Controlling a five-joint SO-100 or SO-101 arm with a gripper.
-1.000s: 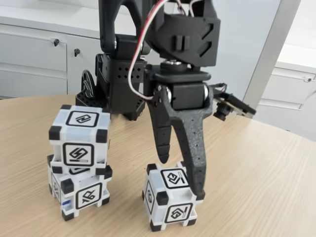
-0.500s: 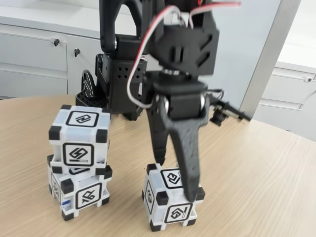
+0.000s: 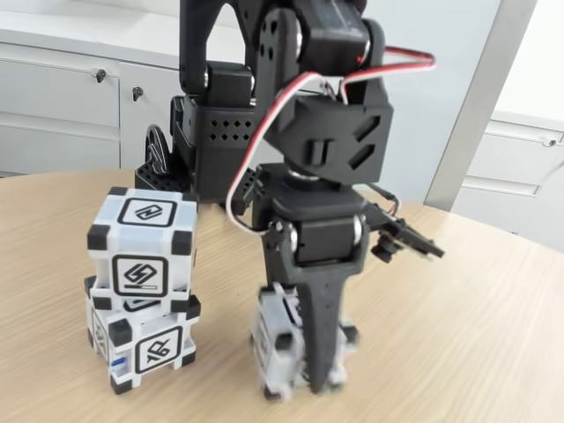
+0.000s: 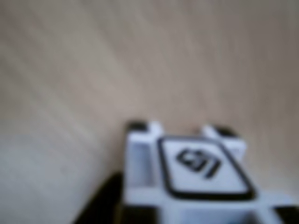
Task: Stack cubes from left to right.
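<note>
Pincer: the black two-finger pincer (image 3: 310,374) is seen low in the centre of the fixed view, its fingers lowered around the third small white plastic cube with black corner blocks (image 3: 280,348); the picture is blurred there, so whether it is clenched on the cube or only straddling it cannot be told.

Cube at the pincer: it is placed on the pale wood-grain surface (image 3: 458,326), lower centre of the fixed view; in the wrist view its glyph face (image 4: 203,170) is seen at the lower centre of the frame, out of focus.

Stack: two alike white cubes are stacked at the lower left of the fixed view, the upper cube (image 3: 141,251) seated on the lower cube (image 3: 141,344), slightly turned against it.

Handling, judged: the cube is taken to be light, rigid and smooth-sided; slipping is likelier than crushing. A hold on two opposite flat faces, near mid-height and between the corner blocks, is judged best.

Arm pose: the black arm (image 3: 326,132) is folded forward from its base at the upper centre, with the wrist pointed almost straight down over the cube.

Risk, judged: the stack is near, so it could be toppled by a low sideways carry.
</note>
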